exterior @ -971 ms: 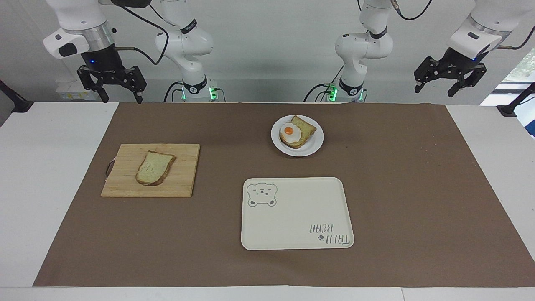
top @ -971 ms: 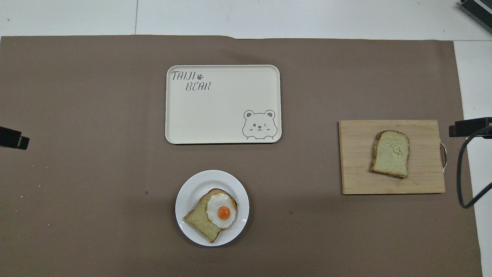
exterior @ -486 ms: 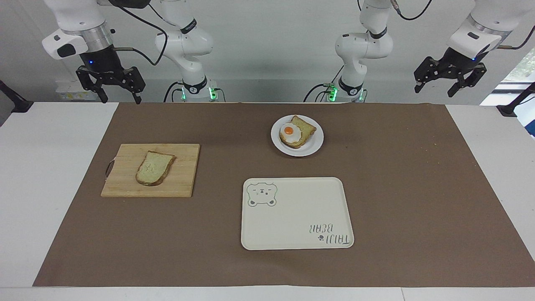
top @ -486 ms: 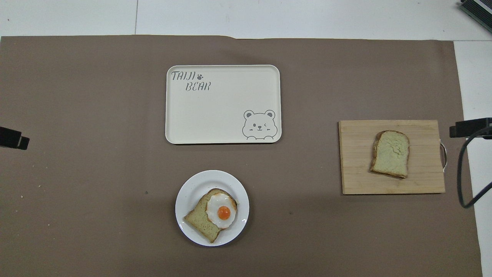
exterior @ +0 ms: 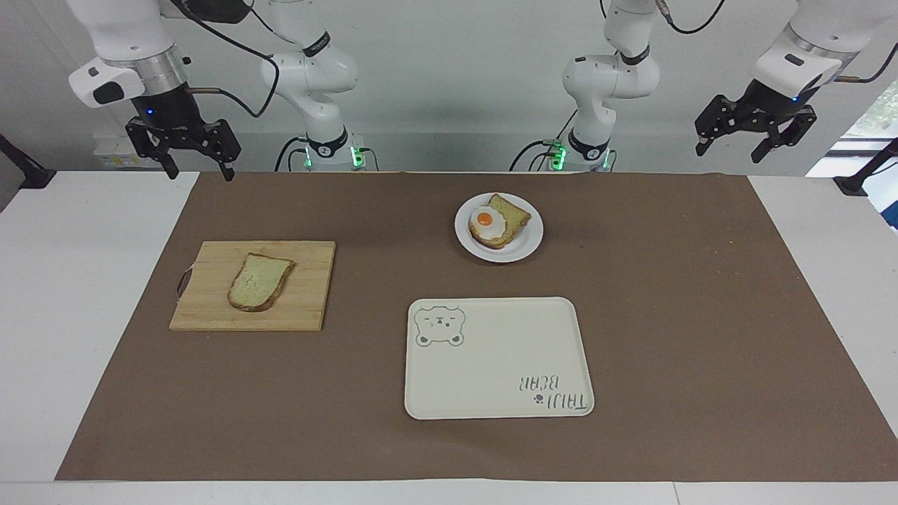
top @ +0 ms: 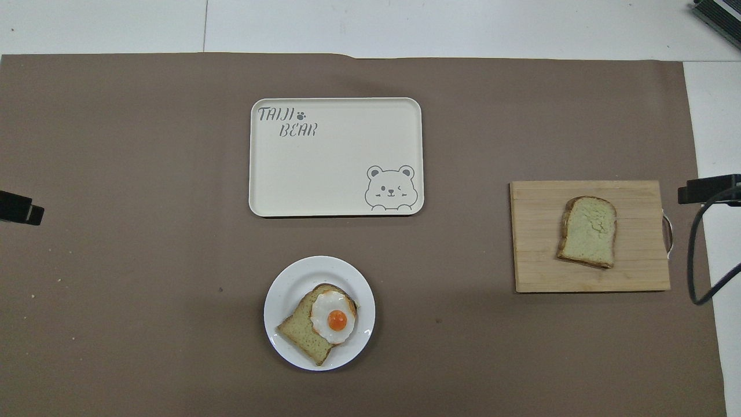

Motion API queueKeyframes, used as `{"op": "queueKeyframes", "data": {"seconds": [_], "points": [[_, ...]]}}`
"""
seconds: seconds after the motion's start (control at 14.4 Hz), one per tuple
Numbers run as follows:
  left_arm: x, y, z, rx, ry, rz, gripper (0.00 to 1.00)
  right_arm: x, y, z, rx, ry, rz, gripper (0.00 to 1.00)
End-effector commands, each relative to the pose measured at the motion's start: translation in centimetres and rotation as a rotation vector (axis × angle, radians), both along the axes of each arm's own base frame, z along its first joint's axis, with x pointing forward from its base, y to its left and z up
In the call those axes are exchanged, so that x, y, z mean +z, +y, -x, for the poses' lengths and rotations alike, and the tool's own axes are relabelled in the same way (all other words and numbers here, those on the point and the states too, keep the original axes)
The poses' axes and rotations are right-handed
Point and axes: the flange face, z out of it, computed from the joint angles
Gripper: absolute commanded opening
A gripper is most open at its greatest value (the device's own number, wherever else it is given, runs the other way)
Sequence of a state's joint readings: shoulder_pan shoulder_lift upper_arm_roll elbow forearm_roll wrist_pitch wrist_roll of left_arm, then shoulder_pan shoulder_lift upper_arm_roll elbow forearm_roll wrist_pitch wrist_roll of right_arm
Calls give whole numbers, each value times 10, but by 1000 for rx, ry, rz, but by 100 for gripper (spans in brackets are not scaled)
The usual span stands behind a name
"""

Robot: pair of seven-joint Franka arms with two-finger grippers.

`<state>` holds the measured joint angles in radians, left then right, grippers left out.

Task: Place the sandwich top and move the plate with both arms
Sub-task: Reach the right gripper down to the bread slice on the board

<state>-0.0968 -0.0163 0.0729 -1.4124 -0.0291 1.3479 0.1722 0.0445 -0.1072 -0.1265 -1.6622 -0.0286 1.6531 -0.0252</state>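
Honestly, the sandwich top (exterior: 260,282) looks soft, light and crumbly, so I judge it best pinched gently across its crusted edges. It lies flat on the wooden cutting board (exterior: 309,294), toward my right arm's end of the table from the plate (exterior: 526,245). That plate, stiff and probably slick, carries the egg-topped bread slice (exterior: 497,221), with the bear tray (exterior: 491,358) farther from me. My right gripper (exterior: 196,172) hangs released above the table's edge near the board; my left gripper (exterior: 729,149) waits released too. Brown paper (exterior: 666,315) covers the roomy table.
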Motion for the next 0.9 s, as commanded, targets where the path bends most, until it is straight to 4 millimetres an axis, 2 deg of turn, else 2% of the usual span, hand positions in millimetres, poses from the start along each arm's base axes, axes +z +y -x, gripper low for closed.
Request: {"op": "queueKeyframes", "data": {"seconds": [0.0,0.21,0.28,0.49,0.62,0.83], "points": [[1,2,8,-8,1,-5,100,-12,-6,-8,31,-22,4,100],[1,3,8,-7,2,-5,100,-35,-8,-24,67,-11,8,100],[1,2,8,-8,2,-5,100,-45,-16,-29,60,-12,0,100],[1,2,8,-8,2,-5,100,-88,-41,-43,66,0,-41,100],[1,3,8,-7,2,-5,100,-110,-54,-45,54,15,-45,100],[1,2,8,-8,1,-5,100,-151,-66,-59,7,12,-100,100]]}}
